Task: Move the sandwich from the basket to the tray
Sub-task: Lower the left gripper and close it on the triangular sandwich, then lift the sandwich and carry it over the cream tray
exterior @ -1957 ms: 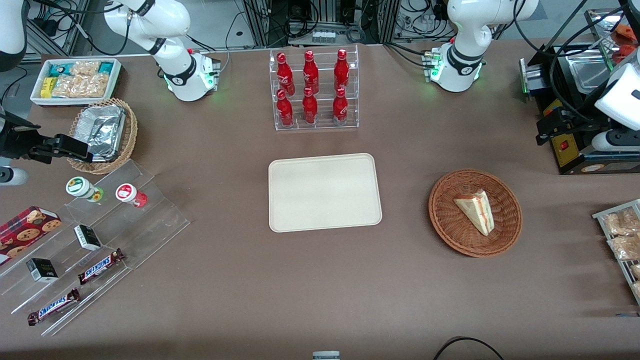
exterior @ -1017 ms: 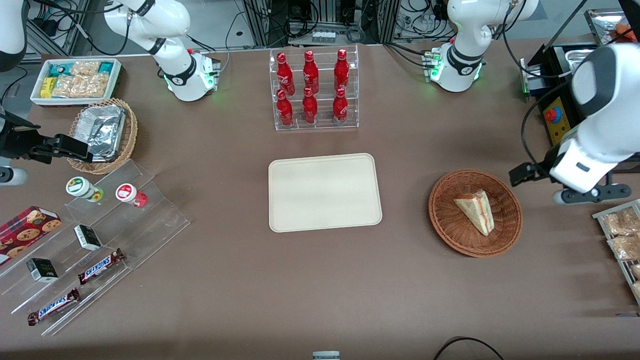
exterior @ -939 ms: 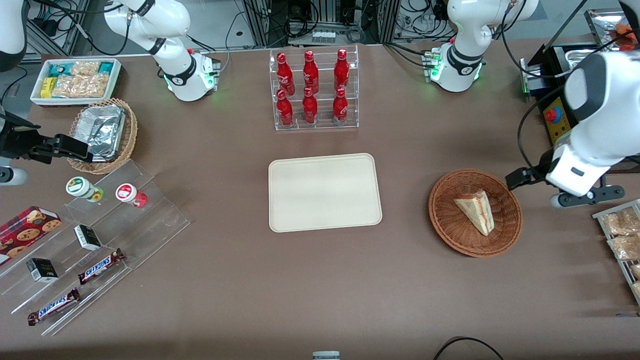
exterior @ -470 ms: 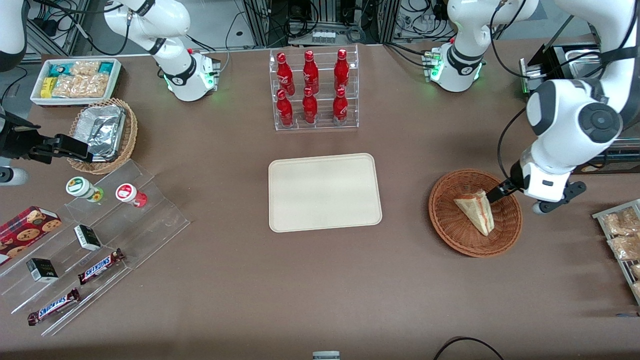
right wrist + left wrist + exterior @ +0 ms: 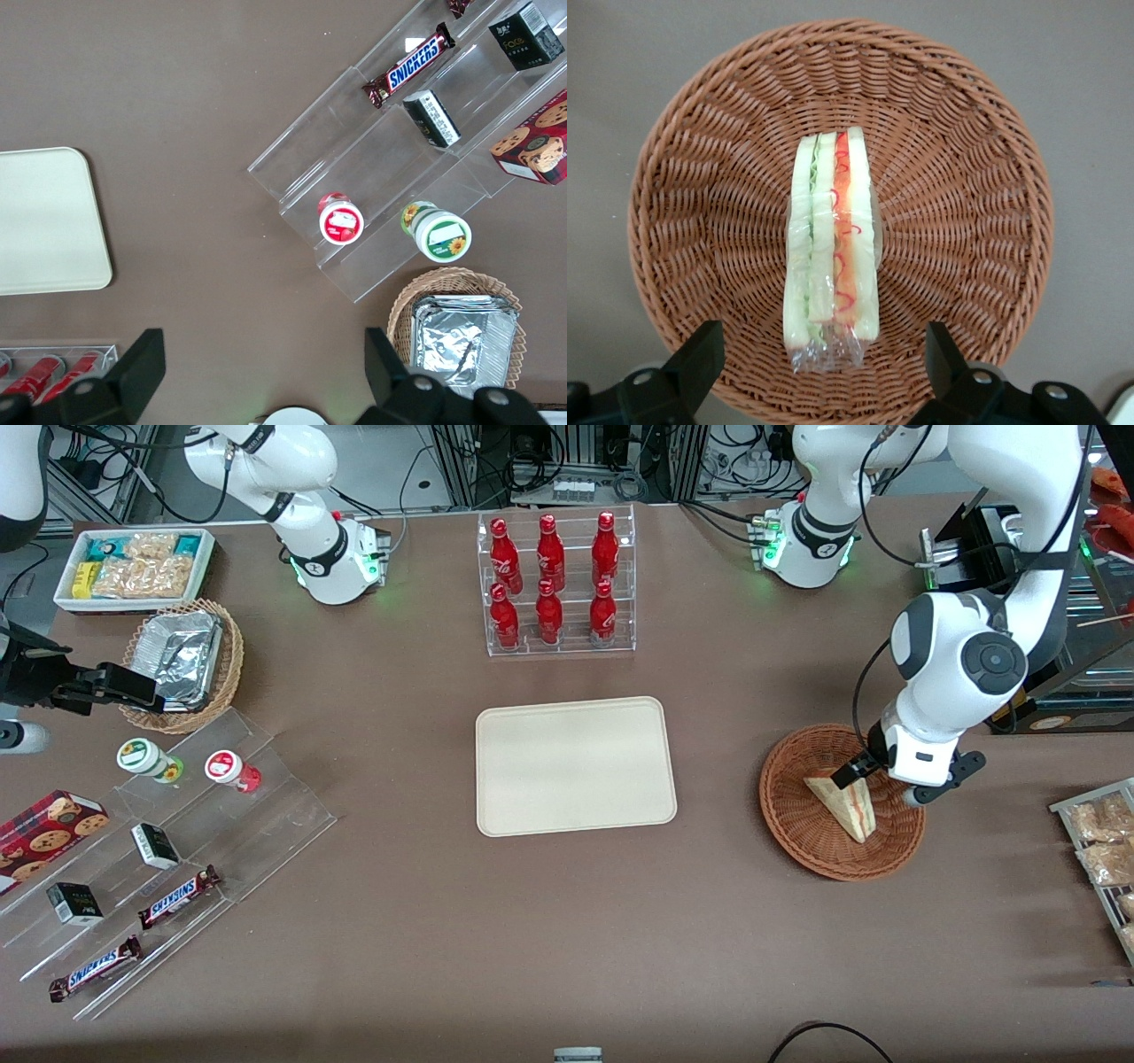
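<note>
One sandwich [image 5: 843, 806], one basket [image 5: 797, 828], one tray [image 5: 574, 766], all on the brown surface [image 5: 532, 921]. Sandwich lies in the basket, wrapped in clear film, cut edge up in the wrist view [image 5: 833, 257]: green layers on one side, red on the other. Basket [image 5: 966, 177] sits toward the working arm's end; tray is bare, well apart from it, mid-surface. Hand [image 5: 852, 772] hangs over the basket just above the sandwich's wider end; fingers [image 5: 695, 363] spread apart, one to each side of the sandwich, not touching it. From the front, the arm's wrist covers part of the basket rim and the hand's tips are hard to separate from the sandwich. Six red bottles [image 5: 549, 576] stand in a clear rack farther from the camera than the tray. Two Snickers bars [image 5: 177, 895] on a clear stepped stand toward the parked arm's end.
</note>
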